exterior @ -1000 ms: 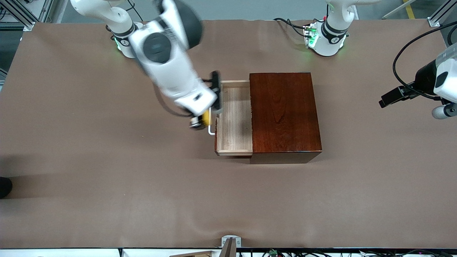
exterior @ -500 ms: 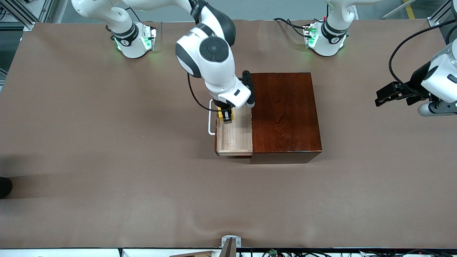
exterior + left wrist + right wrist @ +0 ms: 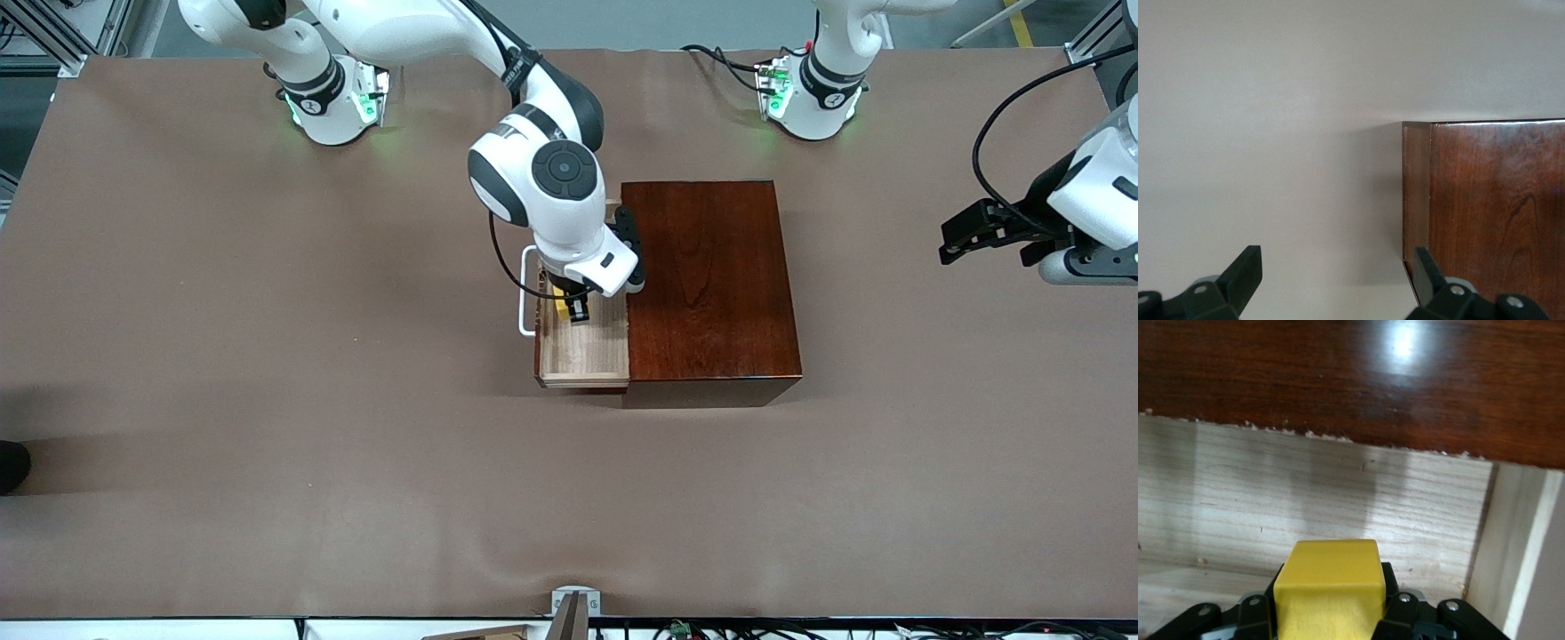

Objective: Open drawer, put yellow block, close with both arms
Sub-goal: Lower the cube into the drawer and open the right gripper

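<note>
The drawer [image 3: 582, 348] stands pulled out of the dark mahogany box [image 3: 711, 280] toward the right arm's end of the table, its white handle [image 3: 524, 298] showing. My right gripper [image 3: 573, 309] hangs low over the drawer's pale-wood tray, shut on the yellow block [image 3: 564, 308]. In the right wrist view the yellow block [image 3: 1331, 583] fills the space between the jaws of the right gripper [image 3: 1330, 617], just above the tray floor [image 3: 1305, 493]. My left gripper [image 3: 1029, 249] waits high over the left arm's end of the table. It stands open [image 3: 1336, 280], empty, facing the box's corner [image 3: 1491, 213].
The box's glossy top edge [image 3: 1338, 380] runs close along the tray. The tray's side wall [image 3: 1521, 540] stands beside the block. Bare brown table [image 3: 267, 400] lies all round the box, and a black cable [image 3: 1005, 133] loops above the left hand.
My right arm has carried the yellow block from above the handle over the open drawer and lowered it toward the tray. The left hand has shifted only slightly.
</note>
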Tool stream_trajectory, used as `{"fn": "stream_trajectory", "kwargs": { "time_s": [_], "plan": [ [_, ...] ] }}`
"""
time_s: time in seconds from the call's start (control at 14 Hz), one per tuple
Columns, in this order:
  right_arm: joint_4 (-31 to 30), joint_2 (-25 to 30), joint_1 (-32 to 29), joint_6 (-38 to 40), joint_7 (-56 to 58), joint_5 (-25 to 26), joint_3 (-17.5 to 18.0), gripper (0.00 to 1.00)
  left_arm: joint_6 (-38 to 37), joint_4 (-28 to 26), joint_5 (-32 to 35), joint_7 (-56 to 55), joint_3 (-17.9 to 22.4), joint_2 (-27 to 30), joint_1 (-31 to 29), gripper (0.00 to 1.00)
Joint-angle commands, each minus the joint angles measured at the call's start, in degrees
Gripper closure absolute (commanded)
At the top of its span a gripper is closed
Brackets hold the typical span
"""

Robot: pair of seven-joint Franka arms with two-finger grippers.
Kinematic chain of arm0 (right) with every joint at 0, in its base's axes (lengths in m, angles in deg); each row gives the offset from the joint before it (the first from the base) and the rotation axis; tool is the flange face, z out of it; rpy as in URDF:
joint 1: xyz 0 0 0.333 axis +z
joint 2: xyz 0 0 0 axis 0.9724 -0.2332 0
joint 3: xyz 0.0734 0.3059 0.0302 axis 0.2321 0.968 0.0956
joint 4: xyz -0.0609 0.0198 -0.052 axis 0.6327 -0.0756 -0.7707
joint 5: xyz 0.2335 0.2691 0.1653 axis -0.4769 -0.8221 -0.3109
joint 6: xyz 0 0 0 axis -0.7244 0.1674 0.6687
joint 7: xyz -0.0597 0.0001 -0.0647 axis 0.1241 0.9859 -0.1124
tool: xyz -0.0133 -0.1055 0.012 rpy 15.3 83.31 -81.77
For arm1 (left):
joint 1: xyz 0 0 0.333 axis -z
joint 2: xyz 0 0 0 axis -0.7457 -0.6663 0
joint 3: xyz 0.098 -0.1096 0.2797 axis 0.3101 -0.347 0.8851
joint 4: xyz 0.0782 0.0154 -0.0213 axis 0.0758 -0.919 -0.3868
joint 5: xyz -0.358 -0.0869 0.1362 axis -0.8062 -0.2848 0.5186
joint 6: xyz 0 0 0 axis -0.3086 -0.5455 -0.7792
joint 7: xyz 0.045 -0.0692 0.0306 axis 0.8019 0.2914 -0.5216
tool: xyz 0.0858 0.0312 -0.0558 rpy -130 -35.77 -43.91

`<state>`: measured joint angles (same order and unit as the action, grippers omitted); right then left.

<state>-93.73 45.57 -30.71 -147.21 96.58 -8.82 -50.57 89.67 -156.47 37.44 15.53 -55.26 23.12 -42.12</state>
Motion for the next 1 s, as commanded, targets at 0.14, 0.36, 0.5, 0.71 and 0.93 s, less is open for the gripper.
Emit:
{"fn": "stream_trajectory", "kwargs": {
  "time_s": [0.14, 0.36, 0.5, 0.71, 0.93],
  "plan": [
    [1.5, -1.8, 1.8, -0.9, -1.6, 2.6, -0.7, 1.0, 1.0, -1.0, 0.7, -0.4, 0.3, 0.2, 0.5, 0.0],
    [0.5, -2.2, 2.9, -1.0, -4.1, 4.2, -0.7, 1.0, 1.2, -0.9, 0.1, -0.5, 0.3, 0.0, 0.4, 0.0],
    [0.5, -2.2, 3.0, -1.1, -4.4, 5.2, -0.7, 0.56, 0.9, -0.9, 0.6, -0.5, 0.3, -0.1, 0.8, 0.0],
    [0.6, -2.1, 3.4, -1.0, -6.5, 5.9, -0.7, 0.0, 0.7, -1.0, 0.9, -0.5, 0.3, -0.5, 0.4, 0.0],
    [0.6, -1.3, 3.2, -0.6, -6.7, 6.0, -0.7, 0.0, 0.7, -1.0, 0.8, -0.5, 0.2, -0.7, 0.6, 0.0]
  ]
}}
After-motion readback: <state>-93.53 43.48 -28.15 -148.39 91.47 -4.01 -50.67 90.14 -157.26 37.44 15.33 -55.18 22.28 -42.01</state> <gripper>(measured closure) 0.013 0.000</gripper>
